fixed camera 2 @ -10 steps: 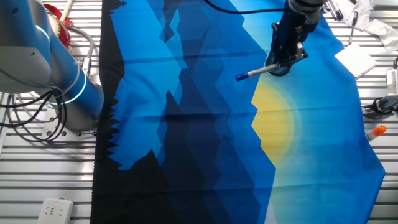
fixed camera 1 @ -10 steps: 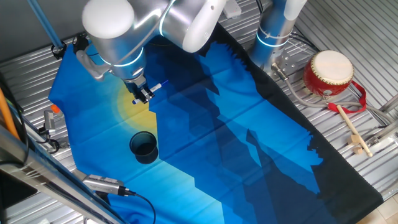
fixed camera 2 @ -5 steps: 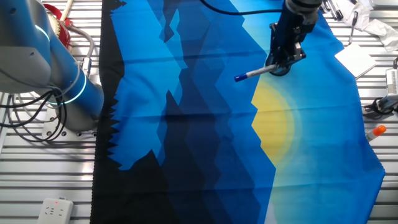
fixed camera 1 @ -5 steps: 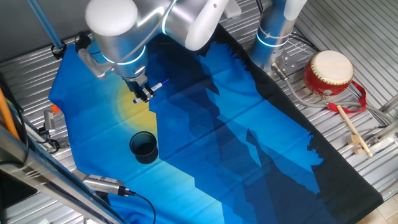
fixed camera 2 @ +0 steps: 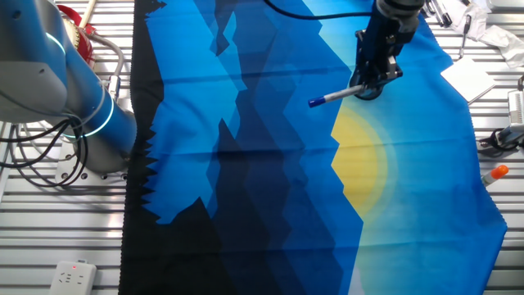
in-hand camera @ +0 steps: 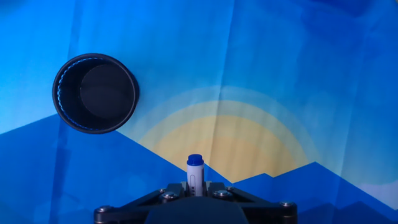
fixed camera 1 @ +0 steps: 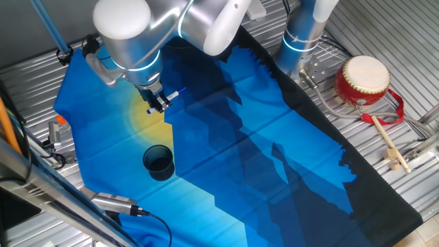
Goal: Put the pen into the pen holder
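The gripper (fixed camera 2: pixel 370 84) pinches one pen (fixed camera 2: pixel 337 95), its fingers pressed against the white barrel, holding it clear of the blue mountain-print cloth (fixed camera 1: pixel 274 158) above the yellow sun patch (fixed camera 2: pixel 364 168). From the other fixed view, the pen lies nearly level with its blue tip pointing away from the gripper. One pen holder (fixed camera 1: pixel 158 162), dark and open-mouthed, stands upright on the cloth, apart from the gripper. Off the cloth sit one red-and-cream drum (fixed camera 1: pixel 363 81) and one wooden drumstick (fixed camera 1: pixel 389 143).
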{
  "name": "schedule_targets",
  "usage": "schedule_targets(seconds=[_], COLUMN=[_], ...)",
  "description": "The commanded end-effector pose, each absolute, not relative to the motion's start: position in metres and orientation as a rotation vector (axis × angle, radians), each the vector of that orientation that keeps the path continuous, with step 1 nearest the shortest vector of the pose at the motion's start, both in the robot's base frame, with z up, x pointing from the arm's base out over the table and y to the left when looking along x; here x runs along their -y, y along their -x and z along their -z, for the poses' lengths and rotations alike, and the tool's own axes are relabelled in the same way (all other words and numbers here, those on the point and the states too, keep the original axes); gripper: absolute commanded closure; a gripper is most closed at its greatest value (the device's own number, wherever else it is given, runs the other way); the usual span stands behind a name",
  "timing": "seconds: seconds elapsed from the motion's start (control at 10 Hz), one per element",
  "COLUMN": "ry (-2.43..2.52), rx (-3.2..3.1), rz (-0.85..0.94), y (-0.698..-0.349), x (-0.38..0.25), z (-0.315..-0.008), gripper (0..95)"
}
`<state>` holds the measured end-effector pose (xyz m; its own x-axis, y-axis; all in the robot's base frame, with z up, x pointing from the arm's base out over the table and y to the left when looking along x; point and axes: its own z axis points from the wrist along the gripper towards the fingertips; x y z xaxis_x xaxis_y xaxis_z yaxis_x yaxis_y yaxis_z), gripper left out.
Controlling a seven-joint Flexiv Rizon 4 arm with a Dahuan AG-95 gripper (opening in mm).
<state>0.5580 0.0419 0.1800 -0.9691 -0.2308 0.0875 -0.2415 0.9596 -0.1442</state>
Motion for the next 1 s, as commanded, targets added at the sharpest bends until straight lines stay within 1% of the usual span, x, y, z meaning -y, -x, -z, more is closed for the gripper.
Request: schedule_targets(seconds=[0.1,0.5,1.0], ry=[-0.375,-0.430,-0.341], rx=[3.035,3.029,3.052], rz=[-0.244,-0.210,-0.176], y=[-0.5589,-0.5589,-0.5589], x=[-0.0422,-0.0422,-0.0422], z=[-0.1799,-0.1799,-0.1799], gripper=[95.0,95.0,95.0])
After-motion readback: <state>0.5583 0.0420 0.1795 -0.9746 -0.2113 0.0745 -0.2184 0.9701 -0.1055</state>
